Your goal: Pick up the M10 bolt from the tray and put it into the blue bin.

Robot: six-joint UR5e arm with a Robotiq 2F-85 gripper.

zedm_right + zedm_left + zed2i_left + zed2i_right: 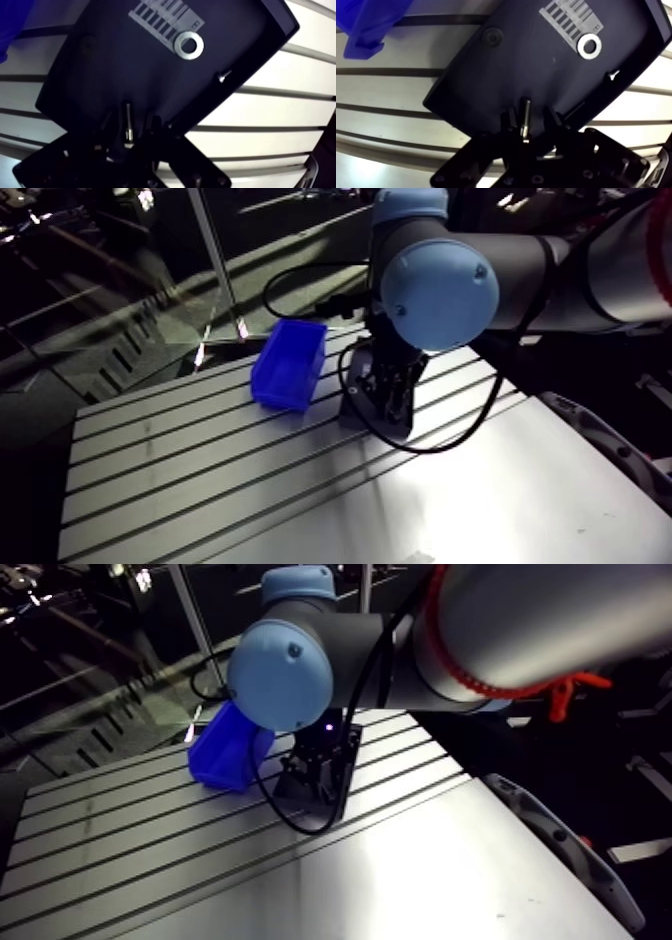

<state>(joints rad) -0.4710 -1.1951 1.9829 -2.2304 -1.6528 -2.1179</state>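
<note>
In the arm view, the arm is reaching down over the slotted table (200, 488), and its gripper (392, 396) is hanging low over a dark flat tray (347, 759) that is lying on the slots. The blue bin (290, 363) is sitting just beside the tray, on the same table top, with its open side facing up. From this angle the fingers are too dark and small against the tray for me to make out how they are standing. In the wrist view it is getting much clearer. The tray is filling most of what the camera is looking down on, lying askew across the table slots, and the M10 bolt (525, 117) is lying on the tray floor near the tray's closer edge, with its shank pointing toward the middle of the tray. The two fingers (508, 120) are spread and standing on either side of the bolt, with a thin gap showing on each side, so they are straddling it rather than pinching it. Further across the tray a shiny washer (589, 46) is lying next to a barcode label (568, 20). A small screw (223, 76) is resting against the tray's rim. A corner of the blue bin is showing off the tray's left side.
</note>
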